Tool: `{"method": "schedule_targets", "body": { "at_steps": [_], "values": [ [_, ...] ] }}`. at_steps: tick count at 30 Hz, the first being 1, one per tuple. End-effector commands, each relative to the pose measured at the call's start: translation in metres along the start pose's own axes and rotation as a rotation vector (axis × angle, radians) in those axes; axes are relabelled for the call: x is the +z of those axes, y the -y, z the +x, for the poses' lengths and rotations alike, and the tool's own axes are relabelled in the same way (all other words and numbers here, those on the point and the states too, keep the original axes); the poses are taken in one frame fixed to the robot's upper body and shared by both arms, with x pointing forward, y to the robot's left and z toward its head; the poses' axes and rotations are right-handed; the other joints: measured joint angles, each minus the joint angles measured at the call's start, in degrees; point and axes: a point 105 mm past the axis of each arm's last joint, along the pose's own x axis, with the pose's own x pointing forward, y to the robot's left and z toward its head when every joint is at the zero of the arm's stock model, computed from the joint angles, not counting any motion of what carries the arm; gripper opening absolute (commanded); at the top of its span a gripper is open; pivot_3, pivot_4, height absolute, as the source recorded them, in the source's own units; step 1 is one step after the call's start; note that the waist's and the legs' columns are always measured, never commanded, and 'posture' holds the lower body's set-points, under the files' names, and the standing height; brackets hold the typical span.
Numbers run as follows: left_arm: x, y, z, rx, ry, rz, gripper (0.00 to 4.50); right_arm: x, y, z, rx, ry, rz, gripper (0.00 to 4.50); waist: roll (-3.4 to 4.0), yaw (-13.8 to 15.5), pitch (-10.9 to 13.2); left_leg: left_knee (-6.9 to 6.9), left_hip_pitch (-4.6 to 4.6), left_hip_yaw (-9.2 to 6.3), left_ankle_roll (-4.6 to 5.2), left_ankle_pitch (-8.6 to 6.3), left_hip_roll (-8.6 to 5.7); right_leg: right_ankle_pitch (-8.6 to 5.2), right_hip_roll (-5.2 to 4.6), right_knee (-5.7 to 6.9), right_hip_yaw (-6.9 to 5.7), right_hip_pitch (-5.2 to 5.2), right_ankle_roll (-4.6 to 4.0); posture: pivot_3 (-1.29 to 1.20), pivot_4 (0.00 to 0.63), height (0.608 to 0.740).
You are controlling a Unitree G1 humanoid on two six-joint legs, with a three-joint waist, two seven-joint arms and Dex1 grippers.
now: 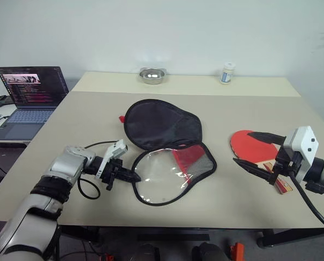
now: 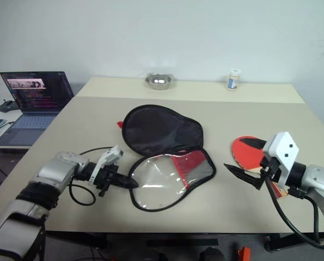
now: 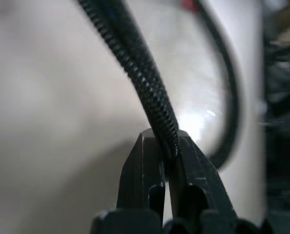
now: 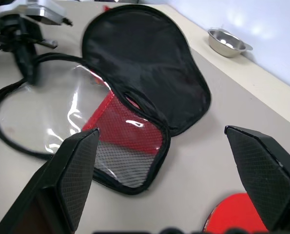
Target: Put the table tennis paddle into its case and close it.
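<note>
Left gripper (image 1: 130,175): pinching shut on the zipper rim of the case (image 1: 167,149).
Case: lying open mid-table, soft and floppy; best held by the rim.
Right gripper (image 1: 260,151): gaping wide, holding nothing, hovering over the table tennis paddle (image 1: 250,148).
Paddle: lying at the table's right; stiff, light; best taken by the handle.

place: likely office or lab; cues: laptop (image 1: 28,100); plain tables (image 1: 260,201)
</note>
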Motion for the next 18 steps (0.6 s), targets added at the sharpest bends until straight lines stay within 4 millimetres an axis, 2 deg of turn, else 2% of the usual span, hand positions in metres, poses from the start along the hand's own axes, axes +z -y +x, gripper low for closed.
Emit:
{"method": "schedule_targets", "body": {
  "at_steps": [1, 2, 5, 12, 13, 18],
  "values": [
    [0.021, -0.018, -0.01, 0.118, 0.098, 0.023, 0.6, 0.008, 0.0, 0.002, 0.013, 0.023, -0.034, 4.5, 0.0, -0.01, 0.0, 0.01, -0.05, 0.0, 0.0, 0.0, 0.0, 0.02, -0.01, -0.01, 0.0, -0.02, 0.0, 0.0, 0.15, 0.74],
    [0.024, -0.02, -0.009, 0.13, 0.119, 0.028, 0.83, 0.008, -0.001, 0.003, 0.016, 0.025, -0.034, 4.5, -0.01, -0.03, 0.0, 0.02, -0.06, 0.0, 0.0, 0.0, 0.0, 0.03, -0.01, -0.02, 0.0, -0.02, 0.0, 0.0, 0.15, 0.74],
    [0.035, -0.016, -0.001, 0.105, 0.191, 0.027, 1.87, 0.008, -0.003, 0.005, 0.026, 0.027, -0.03, 4.5, -0.01, -0.06, 0.0, 0.02, -0.11, 0.0, 0.01, -0.01, 0.01, 0.02, -0.02, -0.03, 0.0, -0.06, 0.03, 0.0, 0.15, 0.74],
    [0.028, -0.008, -0.002, 0.081, 0.173, 0.05, 4.29, 0.007, -0.004, 0.012, 0.034, 0.039, 0.003, 4.5, -0.01, -0.23, 0.01, 0.02, -0.1, 0.0, 0.0, 0.0, 0.02, 0.02, -0.02, 0.01, 0.01, -0.07, 0.03, 0.0, 0.15, 0.74],
    [0.026, -0.009, -0.004, 0.09, 0.167, 0.056, 4.44, 0.008, -0.004, 0.014, 0.033, 0.046, 0.015, 4.5, -0.01, -0.24, 0.01, 0.02, -0.08, 0.0, 0.0, 0.0, 0.03, 0.02, -0.01, 0.04, 0.01, -0.07, 0.02, 0.0, 0.15, 0.74],
    [0.023, -0.02, -0.018, 0.176, 0.184, 0.042, 4.44, 0.005, -0.004, 0.024, 0.043, 0.051, 0.049, 4.5, -0.01, -0.21, 0.0, 0.02, -0.05, -0.01, 0.0, 0.0, 0.04, 0.02, -0.01, 0.1, -0.01, -0.07, 0.01, 0.0, 0.15, 0.74]
  ]
}}
